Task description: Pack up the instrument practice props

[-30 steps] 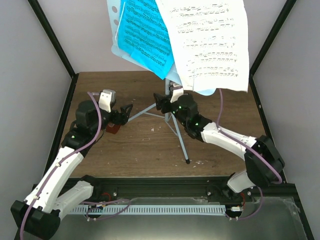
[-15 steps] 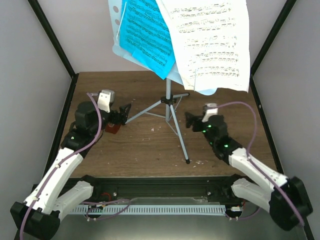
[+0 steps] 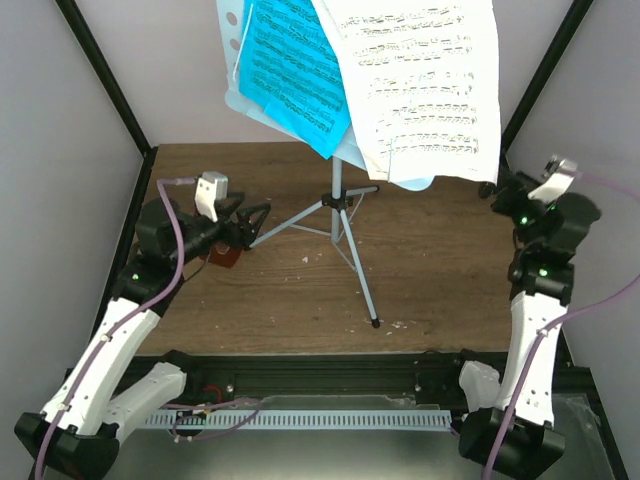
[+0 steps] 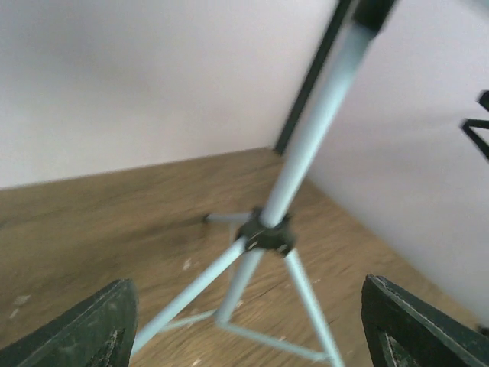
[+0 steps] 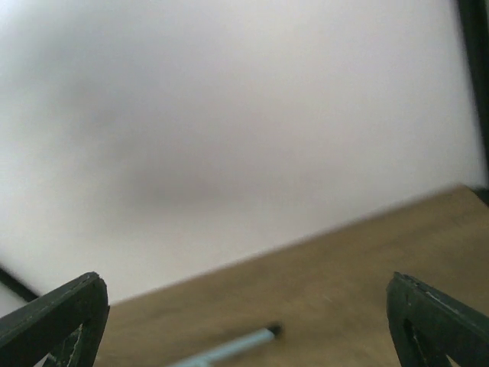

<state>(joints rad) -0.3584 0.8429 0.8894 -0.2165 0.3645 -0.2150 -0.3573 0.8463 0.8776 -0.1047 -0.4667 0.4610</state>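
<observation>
Sheet-music pages [image 3: 420, 80] are propped up top on the music stand [image 3: 337, 185]. Right gripper [image 3: 497, 190] is held wide open right of the stand, left gripper [image 3: 255, 215] likewise left of it. Their lower right corner should probably be pinched gently and lifted clear, no tugging.

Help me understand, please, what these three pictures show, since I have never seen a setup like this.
This is a robot with a left arm and a right arm bolted at the near edge of a wooden table. The wide picture looks down from above and behind them. The other two come from cameras on each wrist, so the dark shapes in their lower corners are that arm's own fingers. On the table stands a music stand on a thin tripod, carrying a blue page and a white page. A small red-brown metronome sits close to the left gripper. The right gripper is over by the right wall. Both grippers are open and hold nothing.
</observation>
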